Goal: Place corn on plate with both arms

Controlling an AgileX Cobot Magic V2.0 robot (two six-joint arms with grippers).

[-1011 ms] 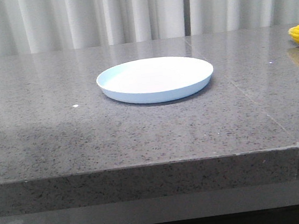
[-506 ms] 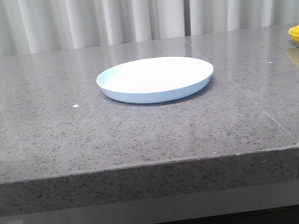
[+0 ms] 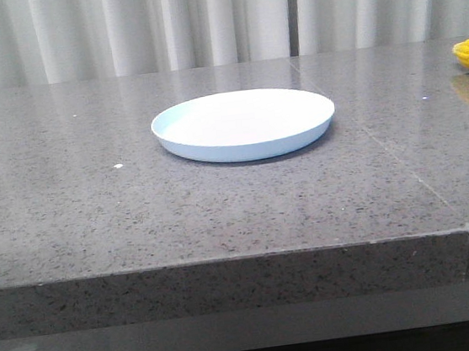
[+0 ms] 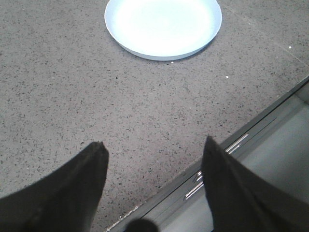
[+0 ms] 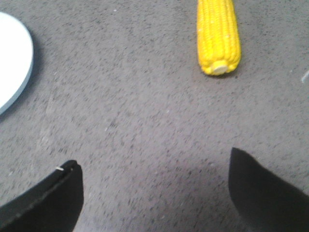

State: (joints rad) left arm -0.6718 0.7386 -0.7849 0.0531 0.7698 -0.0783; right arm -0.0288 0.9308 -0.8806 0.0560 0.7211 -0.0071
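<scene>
Staged test setup rather than a lived-in room, speckled grey stone desk [image 3: 222, 219] with polished top, plain white pleated curtain [image 3: 158, 23] closing off the whole background

**Grey stone table before pale curtains**

We see a speckled grey stone table [image 3: 221, 202] with a glossy top and a thick front edge. Behind it hang white pleated curtains [image 3: 116, 28]. A thin seam [image 3: 403, 165] crosses the top on the right.
</scene>
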